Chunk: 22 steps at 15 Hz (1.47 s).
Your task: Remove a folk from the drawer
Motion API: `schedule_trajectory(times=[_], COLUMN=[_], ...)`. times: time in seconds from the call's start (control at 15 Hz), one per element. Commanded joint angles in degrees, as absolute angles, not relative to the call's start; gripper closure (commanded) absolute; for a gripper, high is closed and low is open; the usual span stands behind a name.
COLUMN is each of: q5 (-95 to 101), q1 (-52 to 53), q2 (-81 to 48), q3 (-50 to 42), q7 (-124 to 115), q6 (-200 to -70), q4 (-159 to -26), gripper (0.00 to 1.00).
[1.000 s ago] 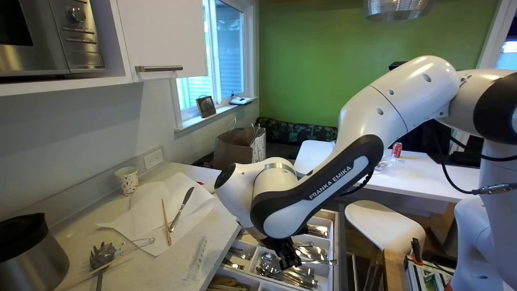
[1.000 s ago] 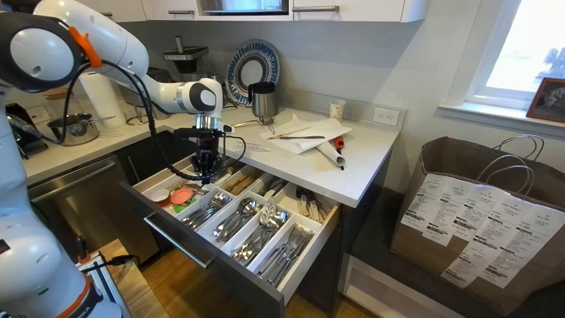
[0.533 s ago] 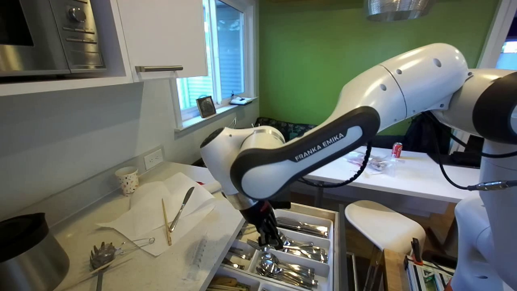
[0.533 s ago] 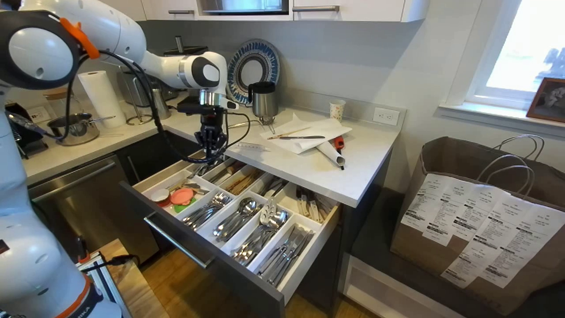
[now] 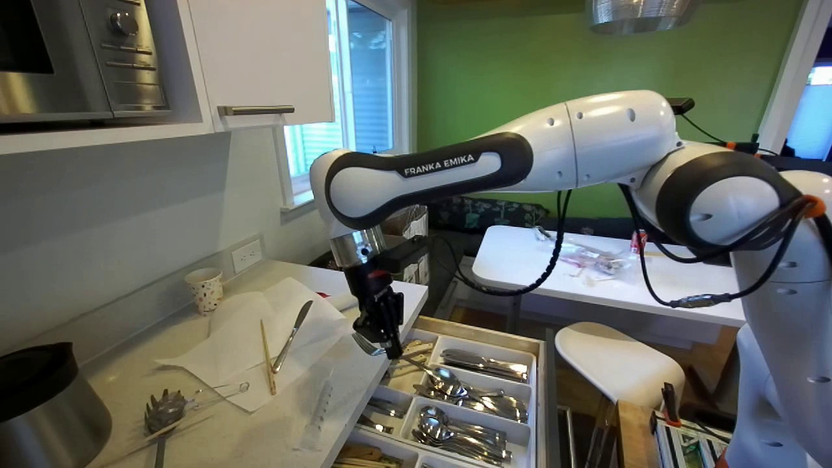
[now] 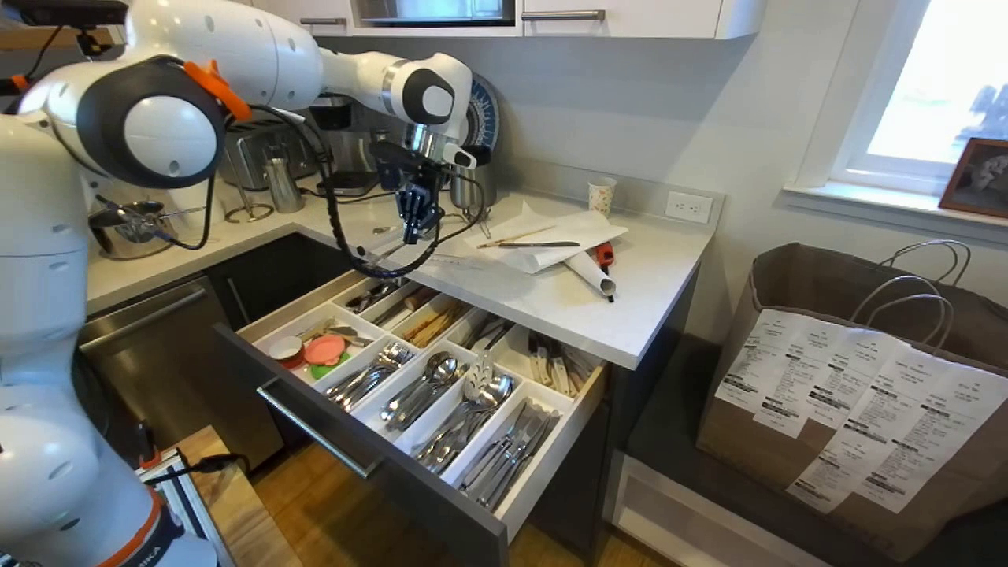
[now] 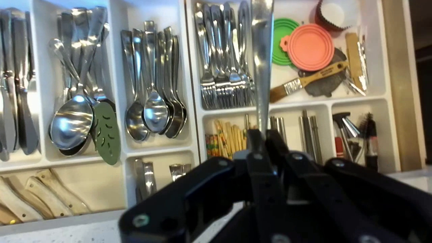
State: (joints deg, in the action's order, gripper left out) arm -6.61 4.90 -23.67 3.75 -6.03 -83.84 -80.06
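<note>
My black two-fingered tool [image 7: 265,134] was clamped on a slender silver metal fork [image 7: 263,64], held above the open grey-fronted drawer [image 6: 449,512]. The fork's long axis ran front to back, tines [image 5: 368,344] toward the flat pale table [image 6: 535,291]; carrying it that way would probably finish removal.

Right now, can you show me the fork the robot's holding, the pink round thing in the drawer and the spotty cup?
Fork [image 7: 263,67], wrist view: on its handle.
Pink round thing [image 7: 311,47], wrist view: middle of its face.
Spotty cup [image 5: 206,292], in an exterior view: on its side.
</note>
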Motion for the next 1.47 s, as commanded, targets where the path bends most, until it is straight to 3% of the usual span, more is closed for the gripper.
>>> schedule_trajectory(times=[0.0, 0.13, 0.2, 0.6, 0.67, 1.4], q5=[-13.69, -17.08, -13.78, -15.63, -15.64, -25.70], q1=[3.04, 2.42, 3.09, 2.64, 2.64, -0.10], q2=[-33.27, -36.76, -32.05, -36.29, -36.29, -53.52], q3=[2.93, 2.72, 2.59, 2.59, 2.59, 2.91], q7=[-12.43, -16.13, -12.30, -14.82, -14.88, -40.38], q6=[-81.91, -84.76, -84.32, -84.96, -84.96, -105.00], q4=[-67.10, -63.37, -69.31, -64.18, -64.07, -44.96], gripper=[0.98, 0.98, 0.92, 0.92, 0.98, 0.98])
